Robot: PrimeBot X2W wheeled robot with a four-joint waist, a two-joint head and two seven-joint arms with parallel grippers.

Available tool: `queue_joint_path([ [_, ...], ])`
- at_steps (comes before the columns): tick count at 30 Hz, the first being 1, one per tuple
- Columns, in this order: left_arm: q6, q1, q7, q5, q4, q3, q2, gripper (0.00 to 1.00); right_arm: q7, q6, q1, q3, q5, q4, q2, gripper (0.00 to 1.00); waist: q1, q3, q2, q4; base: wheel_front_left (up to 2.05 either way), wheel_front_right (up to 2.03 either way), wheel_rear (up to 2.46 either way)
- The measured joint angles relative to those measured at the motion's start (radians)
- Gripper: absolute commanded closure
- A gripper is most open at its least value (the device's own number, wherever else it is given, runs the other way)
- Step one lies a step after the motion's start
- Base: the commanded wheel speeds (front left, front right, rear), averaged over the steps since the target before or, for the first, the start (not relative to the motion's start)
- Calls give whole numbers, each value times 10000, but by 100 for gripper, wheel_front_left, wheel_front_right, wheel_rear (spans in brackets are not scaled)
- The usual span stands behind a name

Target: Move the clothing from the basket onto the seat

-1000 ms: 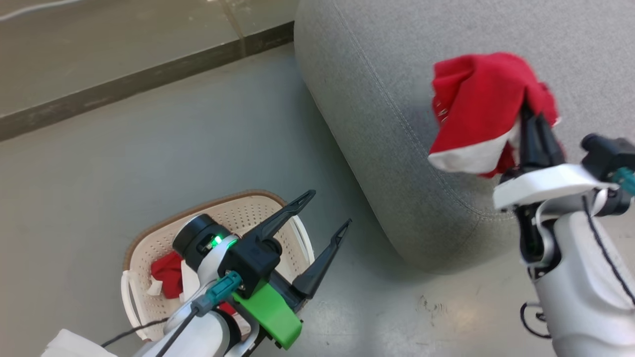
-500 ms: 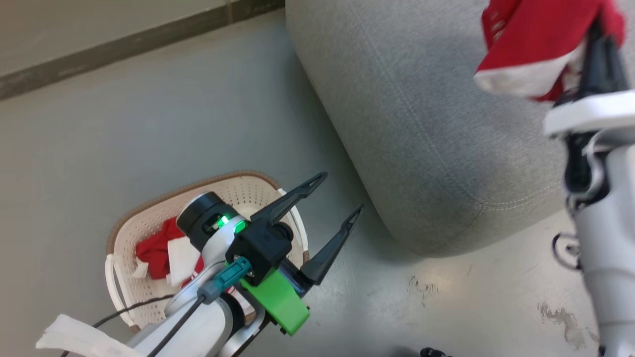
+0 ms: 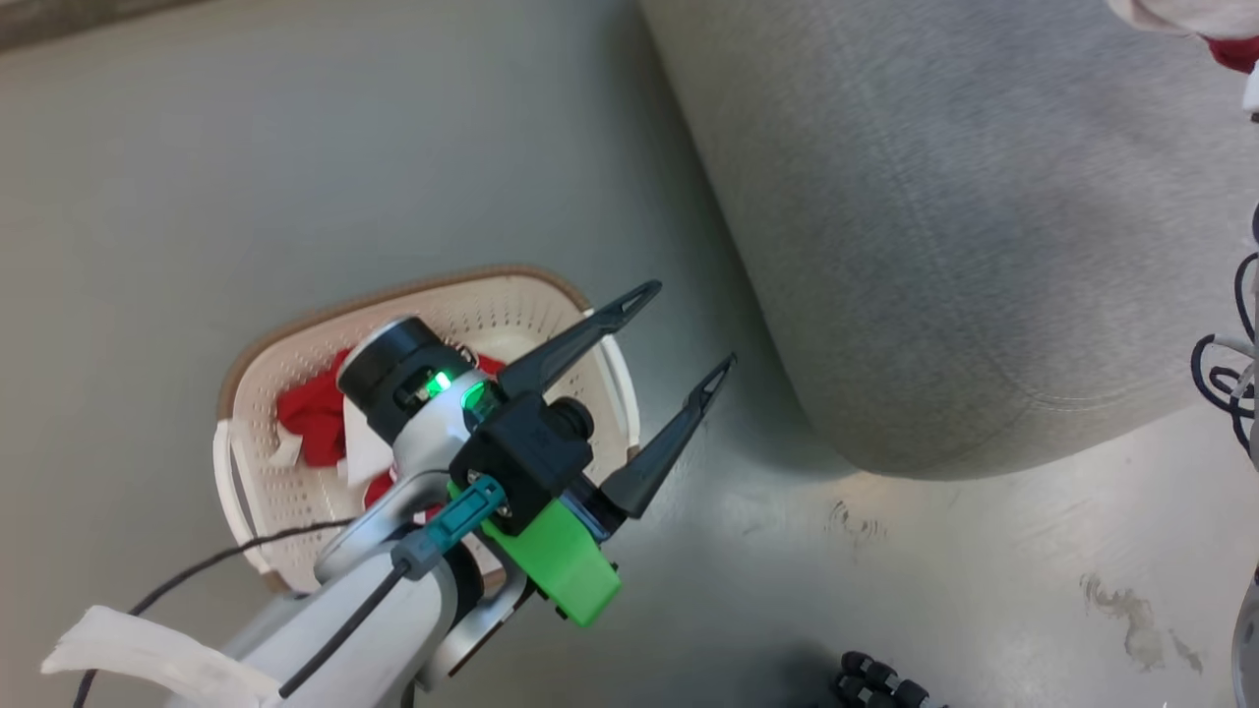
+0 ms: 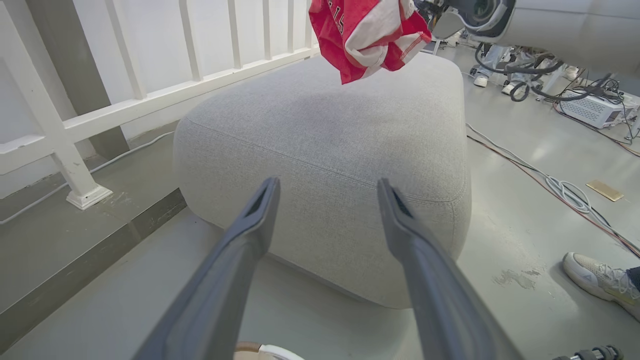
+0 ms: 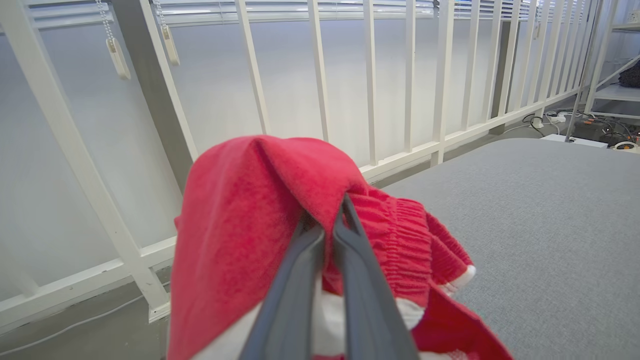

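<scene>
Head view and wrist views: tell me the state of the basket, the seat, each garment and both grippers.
left gripper, open, empty.
right gripper, shut on the held garment.
held garment, bunched, hanging above the seat, not touching it.
basket garment, crumpled inside the basket, partly hidden.
basket, upright on the floor.
seat, nothing lying on its visible top.

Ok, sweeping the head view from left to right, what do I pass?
Basket with clothing lying in it → left gripper, fingers apart → seat.
</scene>
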Motion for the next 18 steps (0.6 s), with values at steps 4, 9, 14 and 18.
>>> queue_joint_path([
  [4, -13, -226, 44, 67, -117, 10, 23, 0, 0, -23, -161, -115, 46, 625, -25, 100, 0, 420, 0, 214, 0, 0, 0],
  [9, -98, -407, 88, 104, -148, 35, 52, 0, 0, -96, -255, -288, 157, 1229, -58, 100, 0, 804, 0, 405, 0, 0, 0],
  [14, -136, -506, 69, 132, -48, 171, 144, 0, 0, -96, -320, -291, 209, 1852, 144, 100, 0, 1178, 0, 581, 0, 0, 0],
  [18, -173, -517, 27, 128, 94, 196, 180, 0, 0, -82, -335, -303, 209, 2171, 176, 100, 0, 1294, 0, 644, 0, 0, 0],
])
